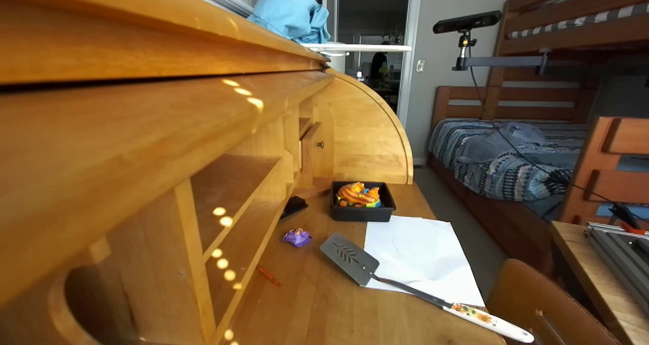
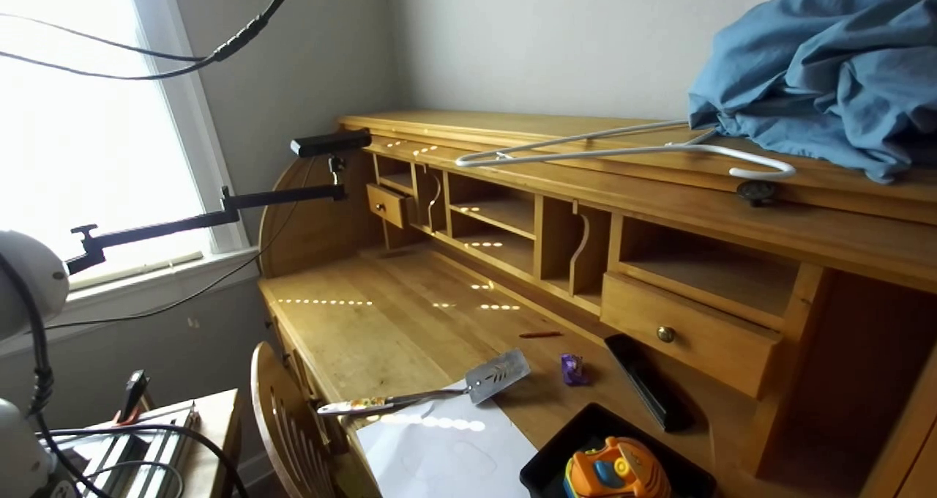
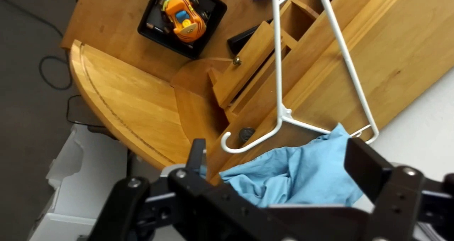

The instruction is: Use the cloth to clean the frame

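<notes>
A crumpled light blue cloth (image 1: 294,14) lies on top of the wooden roll-top desk (image 1: 167,111). It also shows at the upper right in an exterior view (image 2: 827,80) and in the wrist view (image 3: 301,170). In the wrist view my gripper (image 3: 282,159) is open, its two black fingers wide apart, with the cloth showing between and beyond them. I cannot tell how far the cloth is from the fingers. The gripper is not in either exterior view. No separate frame shows; the desk has a wooden frame with shelves (image 2: 505,209).
A white hanger (image 3: 278,56) lies on the desk top beside the cloth. On the desk surface are a black tray (image 3: 212,24) with an orange toy car (image 3: 186,19), a spatula (image 1: 350,259), white paper (image 1: 421,253), a purple wrapper (image 1: 297,237) and a crayon (image 1: 268,275).
</notes>
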Robot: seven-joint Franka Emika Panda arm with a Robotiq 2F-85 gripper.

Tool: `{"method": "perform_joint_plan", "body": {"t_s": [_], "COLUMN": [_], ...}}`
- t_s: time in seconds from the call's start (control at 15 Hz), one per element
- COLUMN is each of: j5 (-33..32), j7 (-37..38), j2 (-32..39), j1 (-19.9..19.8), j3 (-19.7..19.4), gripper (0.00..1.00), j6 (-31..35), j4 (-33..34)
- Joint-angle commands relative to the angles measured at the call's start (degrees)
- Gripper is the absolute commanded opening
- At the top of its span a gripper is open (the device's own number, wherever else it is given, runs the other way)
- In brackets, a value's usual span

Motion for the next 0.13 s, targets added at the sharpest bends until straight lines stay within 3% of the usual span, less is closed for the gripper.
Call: {"method": "perform_joint_plan", "body": {"t_s": [0.0,0.07], "j5": [-5.53,-5.42], "j7": [3.55,3.47], "j2": [1.32,0.08], "j1": [14.36,15.79], "j3": [-10.93,-12.84], "gripper": [1.0,1.0], "j6": [2.47,3.12], "j4": [-2.66,-4.46]}}
